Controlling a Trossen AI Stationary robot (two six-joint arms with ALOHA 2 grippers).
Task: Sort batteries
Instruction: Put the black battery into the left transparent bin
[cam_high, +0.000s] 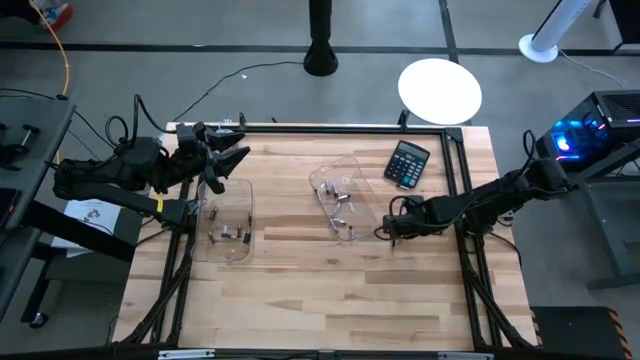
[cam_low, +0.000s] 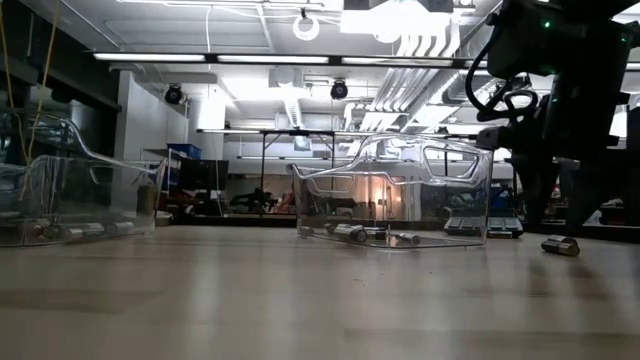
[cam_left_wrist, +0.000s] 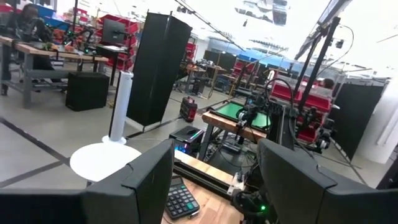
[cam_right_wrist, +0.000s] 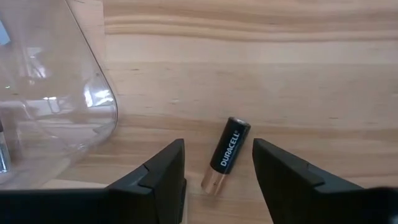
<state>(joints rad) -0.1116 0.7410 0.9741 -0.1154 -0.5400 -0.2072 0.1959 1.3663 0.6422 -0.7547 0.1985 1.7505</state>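
Observation:
A black-and-copper battery (cam_right_wrist: 227, 154) lies on its side on the wooden table, just right of the middle clear tray (cam_high: 340, 200); the low view also shows this battery (cam_low: 560, 245). My right gripper (cam_right_wrist: 217, 173) points down over it, open, one finger on either side and neither touching. Several batteries (cam_high: 341, 207) lie in the middle tray and several more (cam_high: 229, 234) in the left clear tray (cam_high: 226, 222). My left gripper (cam_high: 228, 160) is raised over the left tray's far end, open and holding nothing, pointing about level.
A black calculator (cam_high: 407, 163) lies at the far right of the table. The middle tray's rounded clear wall (cam_right_wrist: 93, 106) stands close beside my right gripper's finger. Bare wood stretches along the table's near side (cam_high: 320, 300).

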